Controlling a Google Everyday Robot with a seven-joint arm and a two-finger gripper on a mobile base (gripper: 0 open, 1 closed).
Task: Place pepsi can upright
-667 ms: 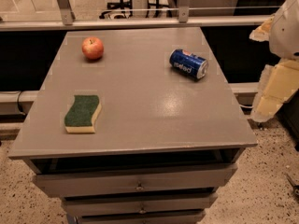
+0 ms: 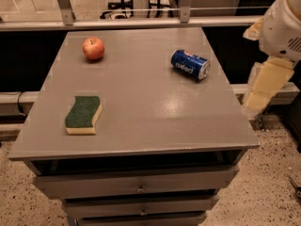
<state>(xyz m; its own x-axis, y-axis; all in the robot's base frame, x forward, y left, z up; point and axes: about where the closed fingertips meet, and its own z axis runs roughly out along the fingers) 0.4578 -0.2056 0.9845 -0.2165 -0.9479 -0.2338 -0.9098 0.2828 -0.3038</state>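
Grey tabletop (image 2: 155,112) with three items; gripper (image 2: 257,98) off its right edge.
Pepsi can (image 2: 190,65): dark blue, white lettering, lying on its side on the far right part of the tabletop, one silver end turned to the right and near; not upright; nothing touching it; gripper: pale cream, hanging below the white arm (image 2: 284,27), right of the tabletop's right edge and well apart from the pepsi can; how wide its jaws stand cannot be made out; it has hold of nothing that shows; apple (image 2: 93,48): red, far left of the tabletop; sponge (image 2: 83,114): green face up over a yellow body, near left, well apart from the apple; drawers (image 2: 141,185): grey, stacked under the tabletop at the near side.
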